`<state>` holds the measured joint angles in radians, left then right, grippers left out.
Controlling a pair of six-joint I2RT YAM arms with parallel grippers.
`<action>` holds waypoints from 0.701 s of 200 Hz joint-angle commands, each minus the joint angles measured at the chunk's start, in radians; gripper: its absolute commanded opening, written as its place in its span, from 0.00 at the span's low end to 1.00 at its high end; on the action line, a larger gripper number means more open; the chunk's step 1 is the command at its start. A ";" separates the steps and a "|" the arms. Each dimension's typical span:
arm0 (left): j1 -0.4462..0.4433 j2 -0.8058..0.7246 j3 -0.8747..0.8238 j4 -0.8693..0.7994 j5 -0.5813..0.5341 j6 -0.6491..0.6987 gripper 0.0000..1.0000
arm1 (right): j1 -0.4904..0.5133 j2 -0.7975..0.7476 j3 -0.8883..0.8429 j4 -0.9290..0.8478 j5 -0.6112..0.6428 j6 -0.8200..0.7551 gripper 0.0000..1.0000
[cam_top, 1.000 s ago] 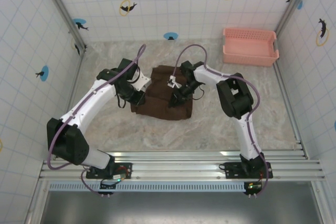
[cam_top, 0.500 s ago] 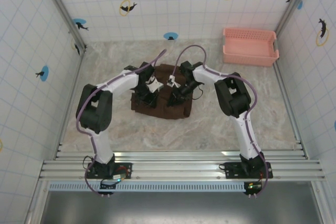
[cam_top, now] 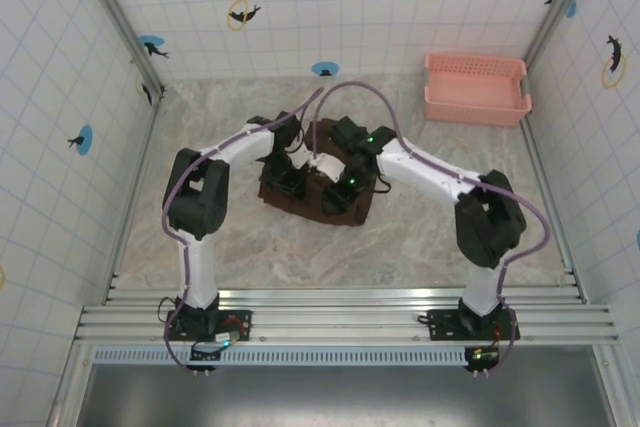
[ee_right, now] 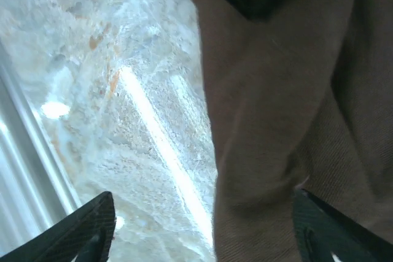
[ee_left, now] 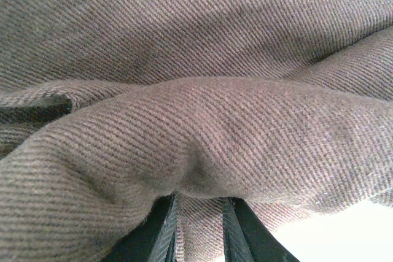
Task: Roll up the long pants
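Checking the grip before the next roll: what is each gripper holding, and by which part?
The left gripper pinches a fold of the pants; the right gripper is open, holding nothing.

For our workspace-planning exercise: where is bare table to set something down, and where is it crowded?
Free: the table strip between the long pants and the near rail; the patch between right arm and pink basket. Crowded: the centre, left gripper and right gripper at the pants.

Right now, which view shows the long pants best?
Top external: the long pants show nearly whole, bundled on the table. Left wrist gives a close-up fold between its jaws; right wrist, one brown edge against the table.
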<state>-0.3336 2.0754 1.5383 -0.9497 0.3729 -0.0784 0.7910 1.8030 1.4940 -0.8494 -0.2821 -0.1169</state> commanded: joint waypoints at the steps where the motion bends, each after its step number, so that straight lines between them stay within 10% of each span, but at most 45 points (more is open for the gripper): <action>1: -0.002 0.083 -0.007 0.037 -0.018 0.014 0.23 | 0.121 -0.035 -0.070 0.031 0.386 -0.116 0.80; 140: -0.003 0.089 0.017 -0.044 -0.029 0.071 0.26 | 0.246 0.200 -0.220 0.329 0.726 -0.317 0.71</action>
<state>-0.3340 2.0945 1.5681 -0.9794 0.3801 -0.0437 1.0222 1.9526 1.2892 -0.5797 0.3939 -0.3763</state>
